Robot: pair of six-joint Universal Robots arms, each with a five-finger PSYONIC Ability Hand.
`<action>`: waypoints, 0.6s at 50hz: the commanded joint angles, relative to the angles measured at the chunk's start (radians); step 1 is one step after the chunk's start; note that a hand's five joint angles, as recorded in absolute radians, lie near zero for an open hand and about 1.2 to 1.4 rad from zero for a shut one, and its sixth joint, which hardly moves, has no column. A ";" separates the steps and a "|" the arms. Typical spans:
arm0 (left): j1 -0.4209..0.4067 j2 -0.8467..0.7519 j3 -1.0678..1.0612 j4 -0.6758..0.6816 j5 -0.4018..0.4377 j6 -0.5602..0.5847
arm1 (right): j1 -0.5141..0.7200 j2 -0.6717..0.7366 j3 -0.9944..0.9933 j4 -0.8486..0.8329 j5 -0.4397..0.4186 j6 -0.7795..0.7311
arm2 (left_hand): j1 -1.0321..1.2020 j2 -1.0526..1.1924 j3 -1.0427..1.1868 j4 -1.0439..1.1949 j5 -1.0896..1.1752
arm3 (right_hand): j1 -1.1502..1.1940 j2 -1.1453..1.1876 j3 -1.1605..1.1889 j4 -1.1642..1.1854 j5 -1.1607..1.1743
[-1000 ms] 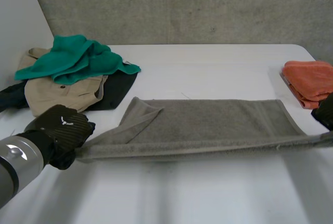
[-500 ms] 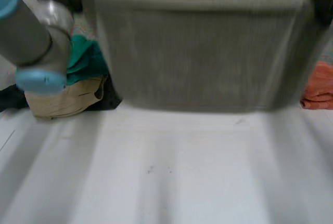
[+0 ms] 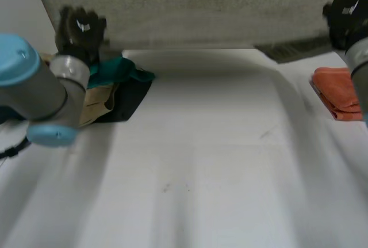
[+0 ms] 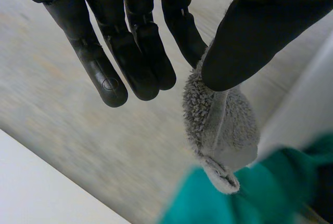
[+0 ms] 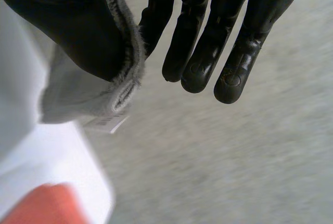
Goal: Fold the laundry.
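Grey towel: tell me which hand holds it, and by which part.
Both hold the grey towel: the left hand pinches one upper corner, the right hand the other.

A white desk (image 3: 190, 161) spreads across the head view, its top smooth and matte, and its far edge runs straight from side to side. A few small dark specks (image 3: 167, 188) sit on it near the middle. A short faint mark (image 3: 265, 135) lies further back, toward the right side. At the far left a plain white wall panel (image 3: 20, 12) rises beside the desk's back corner.
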 commanded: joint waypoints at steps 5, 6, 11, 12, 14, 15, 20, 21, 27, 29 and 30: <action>-0.005 0.026 -0.334 -0.030 -0.004 0.020 | -0.023 0.006 0.274 0.177 -0.071 -0.022 | 0.259 0.197 0.201 0.193 0.231 | 0.399 0.222 0.209 0.204 0.226; -0.003 0.048 -0.364 -0.045 -0.004 0.025 | -0.046 -0.011 0.297 0.240 -0.074 -0.034 | 0.259 0.197 0.201 0.193 0.231 | 0.399 0.222 0.209 0.204 0.226; 0.014 0.244 -0.553 -0.259 -0.003 0.089 | -0.148 -0.153 0.386 0.478 -0.084 -0.152 | 0.259 0.197 0.201 0.193 0.231 | 0.399 0.222 0.209 0.204 0.226; 0.017 0.264 -0.576 -0.301 -0.003 0.098 | -0.164 -0.176 0.404 0.522 -0.092 -0.185 | 0.259 0.197 0.201 0.193 0.231 | 0.399 0.222 0.209 0.204 0.226; 0.020 0.315 -0.616 -0.385 -0.004 0.117 | -0.217 -0.236 0.465 0.647 -0.114 -0.306 | 0.259 0.197 0.201 0.193 0.231 | 0.399 0.222 0.209 0.204 0.226; 0.023 0.368 -0.649 -0.472 -0.004 0.131 | -0.235 -0.253 0.485 0.687 -0.118 -0.346 | 0.259 0.197 0.201 0.193 0.231 | 0.399 0.222 0.209 0.204 0.226; 0.023 0.465 -0.723 -0.686 -0.001 0.167 | -0.355 -0.374 0.567 0.837 -0.161 -0.491 | 0.259 0.197 0.201 0.193 0.231 | 0.399 0.222 0.209 0.204 0.226; 0.024 0.471 -0.730 -0.705 -0.001 0.174 | -0.384 -0.402 0.577 0.837 -0.190 -0.492 | 0.259 0.197 0.201 0.193 0.231 | 0.399 0.222 0.209 0.204 0.226; 0.021 0.459 -0.690 -0.688 -0.001 0.186 | -0.412 -0.411 0.587 0.824 -0.275 -0.491 | 0.259 0.197 0.201 0.193 0.231 | 0.399 0.222 0.209 0.204 0.226; 0.018 0.450 -0.658 -0.655 -0.001 0.178 | -0.402 -0.401 0.587 0.782 -0.302 -0.485 | 0.259 0.197 0.201 0.193 0.231 | 0.399 0.222 0.209 0.204 0.226; 0.015 0.426 -0.626 -0.609 -0.001 0.177 | -0.398 -0.396 0.587 0.761 -0.304 -0.480 | 0.259 0.197 0.201 0.193 0.231 | 0.399 0.222 0.209 0.204 0.226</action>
